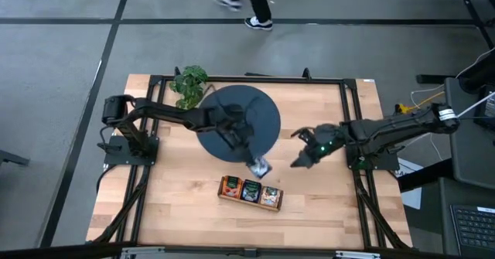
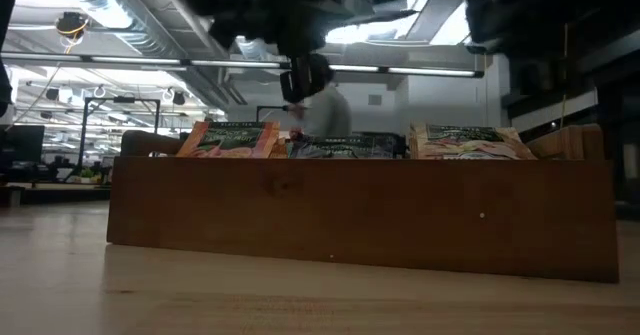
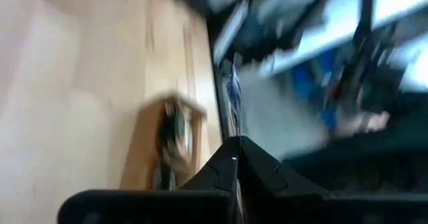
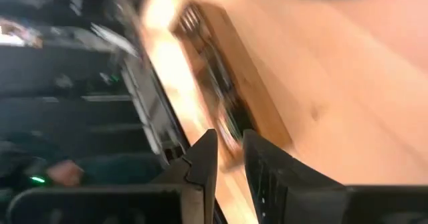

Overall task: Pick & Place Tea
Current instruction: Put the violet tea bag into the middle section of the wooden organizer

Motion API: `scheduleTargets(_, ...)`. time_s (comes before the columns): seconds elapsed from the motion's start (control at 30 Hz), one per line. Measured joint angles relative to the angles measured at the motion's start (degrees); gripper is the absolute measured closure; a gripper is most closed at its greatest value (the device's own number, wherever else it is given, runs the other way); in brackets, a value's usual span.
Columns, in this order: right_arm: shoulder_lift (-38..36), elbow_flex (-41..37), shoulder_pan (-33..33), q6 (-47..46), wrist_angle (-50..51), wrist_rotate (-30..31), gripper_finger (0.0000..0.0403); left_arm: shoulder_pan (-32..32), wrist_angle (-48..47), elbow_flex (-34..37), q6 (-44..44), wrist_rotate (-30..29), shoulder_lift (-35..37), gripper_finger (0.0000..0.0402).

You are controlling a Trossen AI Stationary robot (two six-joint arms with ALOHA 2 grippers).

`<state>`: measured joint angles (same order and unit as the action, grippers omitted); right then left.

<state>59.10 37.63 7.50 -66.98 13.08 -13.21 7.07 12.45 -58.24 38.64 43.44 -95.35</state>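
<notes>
Wooden tabletop (image 1: 178, 205) carries a tray (image 1: 250, 191) of tea sachets. From above, the left gripper (image 1: 255, 163) sits just behind the tray, clenched on a sachet (image 1: 261, 167); its wrist camera shows that sachet (image 3: 233, 100) edge-on. The right gripper (image 1: 303, 149) hangs beside it, fingers (image 4: 200, 160) slightly parted, empty.

Wooden table (image 1: 178, 205) carries a dark round mat (image 1: 263, 112), a green plant (image 1: 189, 83) and a brown compartment tray (image 2: 360, 215).

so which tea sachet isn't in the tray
The pale sachet pinched in the left gripper, above the tray; the others sit inside it.
</notes>
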Motion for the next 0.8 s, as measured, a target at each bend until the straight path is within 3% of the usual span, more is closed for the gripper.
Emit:
scheduleTargets(0.13,-0.39,0.00,4.12,-1.11,5.87,0.00,0.0328,-3.11,-22.74,-8.52,-13.48,0.48,0.00,0.0399)
scheduleTargets(0.23,-0.40,0.00,6.58,-1.91,7.94,0.69,0.0328,-5.39,-33.73,-12.44,-19.36,-1.90,0.00,0.0399)
scheduleTargets(0.5,-0.38,0.00,10.60,-3.80,8.54,4.95,0.0328,-12.64,-42.61,-18.85,-24.16,-12.54,-4.83,0.0399)
scheduleTargets(0.8,-0.38,0.00,13.03,-7.10,12.33,6.22,0.0328,-18.31,-60.40,-34.49,-33.62,-20.63,-16.21,0.0399)
